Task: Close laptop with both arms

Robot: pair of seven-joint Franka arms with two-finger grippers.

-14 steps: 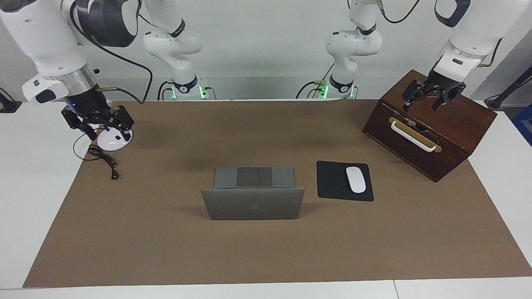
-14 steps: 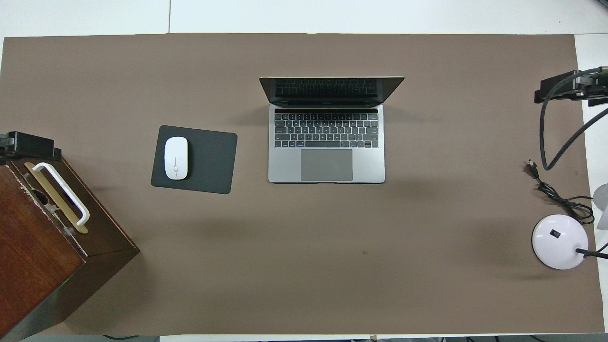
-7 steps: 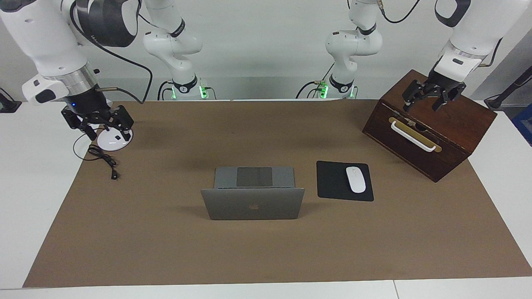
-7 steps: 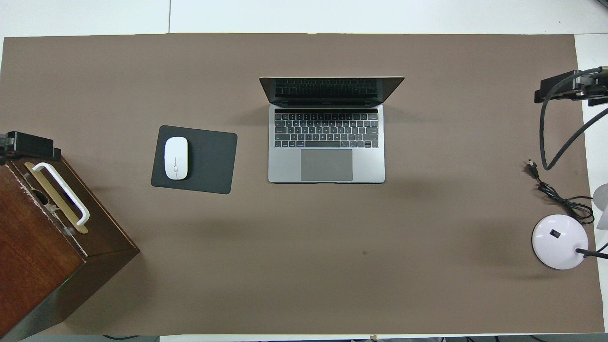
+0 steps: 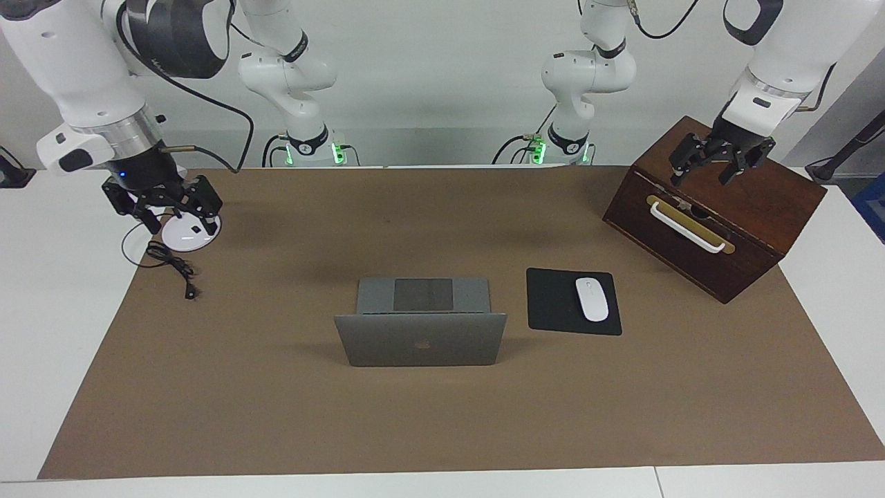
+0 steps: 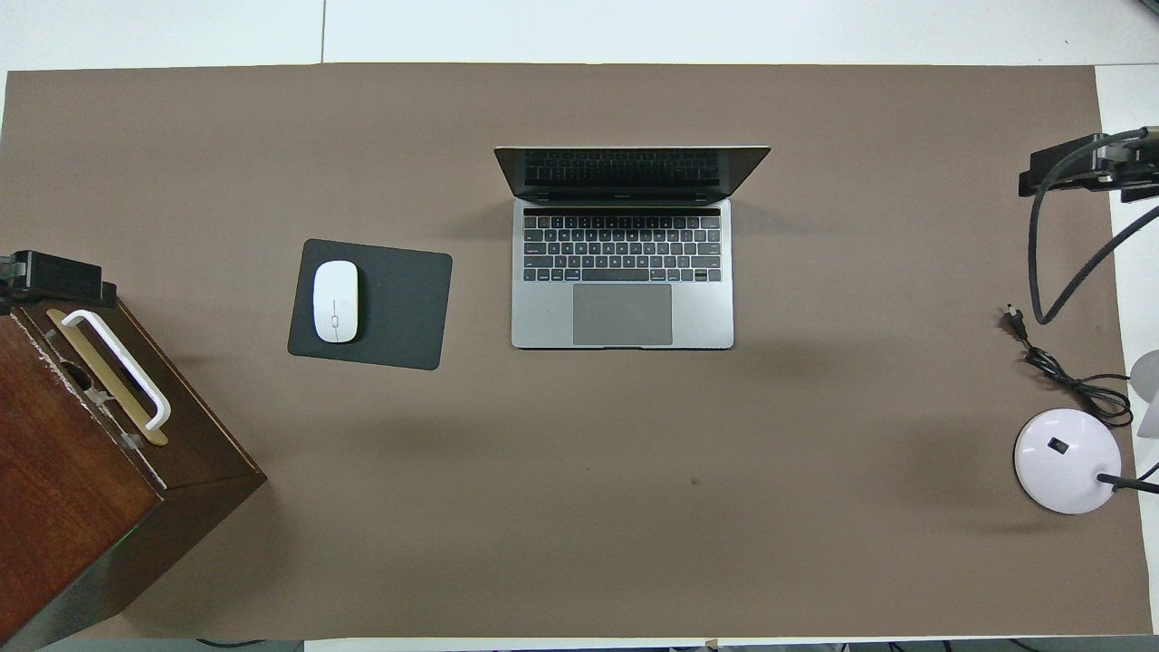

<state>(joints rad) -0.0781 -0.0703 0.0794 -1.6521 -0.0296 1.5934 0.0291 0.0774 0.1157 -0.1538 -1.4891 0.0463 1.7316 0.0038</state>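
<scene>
The silver-grey laptop (image 5: pixel 420 339) stands open in the middle of the brown mat, its lid with the dark apple logo upright; the dark keyboard shows in the overhead view (image 6: pixel 622 246). My left gripper (image 5: pixel 702 176) is open and empty in the air over the wooden box, toward the left arm's end of the table. My right gripper (image 5: pixel 180 223) is open and empty in the air to one side of the white lamp base, toward the right arm's end. Both are far from the laptop. In the overhead view only the tips of the left gripper (image 6: pixel 56 276) and the right gripper (image 6: pixel 1087 167) show.
A dark wooden box (image 5: pixel 753 228) with a white handle (image 5: pixel 688 225) sits at the left arm's end. A black mouse pad (image 5: pixel 553 301) with a white mouse (image 5: pixel 592 299) lies beside the laptop. A white lamp base (image 6: pixel 1067 460) and its black cable (image 6: pixel 1059 371) lie at the right arm's end.
</scene>
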